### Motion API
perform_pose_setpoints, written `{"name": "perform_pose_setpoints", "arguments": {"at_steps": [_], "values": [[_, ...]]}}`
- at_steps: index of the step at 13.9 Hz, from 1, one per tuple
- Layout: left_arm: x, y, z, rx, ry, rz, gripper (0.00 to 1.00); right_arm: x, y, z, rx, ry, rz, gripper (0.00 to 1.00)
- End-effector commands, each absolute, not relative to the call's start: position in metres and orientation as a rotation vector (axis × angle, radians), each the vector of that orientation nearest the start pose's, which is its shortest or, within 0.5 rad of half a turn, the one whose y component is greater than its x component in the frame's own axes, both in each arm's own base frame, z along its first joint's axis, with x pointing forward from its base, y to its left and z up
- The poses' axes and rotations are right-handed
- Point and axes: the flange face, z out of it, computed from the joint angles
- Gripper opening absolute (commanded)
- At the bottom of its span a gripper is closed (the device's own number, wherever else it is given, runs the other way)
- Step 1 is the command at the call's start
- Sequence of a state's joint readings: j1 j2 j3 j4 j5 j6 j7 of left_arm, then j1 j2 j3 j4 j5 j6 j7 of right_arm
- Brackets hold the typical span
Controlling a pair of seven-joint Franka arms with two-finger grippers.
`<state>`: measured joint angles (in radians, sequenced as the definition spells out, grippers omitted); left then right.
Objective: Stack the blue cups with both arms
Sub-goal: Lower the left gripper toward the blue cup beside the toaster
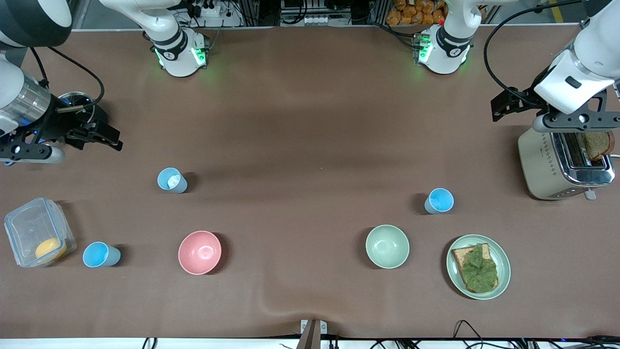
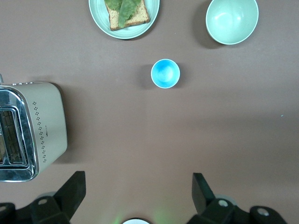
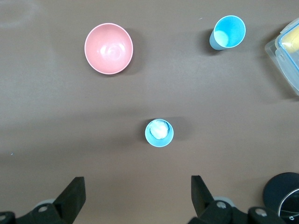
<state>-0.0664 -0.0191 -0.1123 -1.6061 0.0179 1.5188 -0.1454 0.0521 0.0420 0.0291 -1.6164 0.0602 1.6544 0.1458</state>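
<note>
Looking at these three blue cups, I'd guess they're featherlight, thin plastic, kinda slick, so they'll tip or skate if a finger bumps them; best bet is pinching across the rim, one finger inside and one outside, or squeezing the tapered wall gently. The paler cup [image 1: 172, 180] with the whitish inside stands upright toward the right arm's end of the table, farther from the front camera than the pink bowl [image 1: 199, 252]. A second cup [image 1: 100, 255] stands beside the clear lidded box [image 1: 38, 237], about level with that bowl. The third cup [image 1: 439, 200] is toward the left arm's end, near the green bowl [image 1: 387, 246] and the plate [image 1: 503, 264] of toast, a bit farther from the camera than both. Nothing's stacked yet. The right gripper [image 3: 135, 193] hangs up in the air near its end of the table with fingers spread wide and empty; in its wrist view the pale cup sits well clear of the fingertips, roughly centred between them. The left gripper [image 2: 138, 191] is over the toaster [image 1: 564, 165] area, also spread open and holding nothing, with the third cup lined up ahead of it but well apart.
</note>
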Motion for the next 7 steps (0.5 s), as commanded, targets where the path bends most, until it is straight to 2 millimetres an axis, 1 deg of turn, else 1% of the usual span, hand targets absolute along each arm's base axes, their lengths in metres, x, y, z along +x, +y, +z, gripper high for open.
{"name": "perform_pose_setpoints", "arguments": {"at_steps": [1,7], "values": [[0.531,-0.094,0.611,-3.084,0.052,0.075,1.0,0.563,0.051,0.59,-3.08,0.128,0.016,1.0],[0.541,-0.098,0.59,-3.081,0.078,0.098,1.0,0.563,0.052,0.59,-3.08,0.126,0.016,1.0]]}}
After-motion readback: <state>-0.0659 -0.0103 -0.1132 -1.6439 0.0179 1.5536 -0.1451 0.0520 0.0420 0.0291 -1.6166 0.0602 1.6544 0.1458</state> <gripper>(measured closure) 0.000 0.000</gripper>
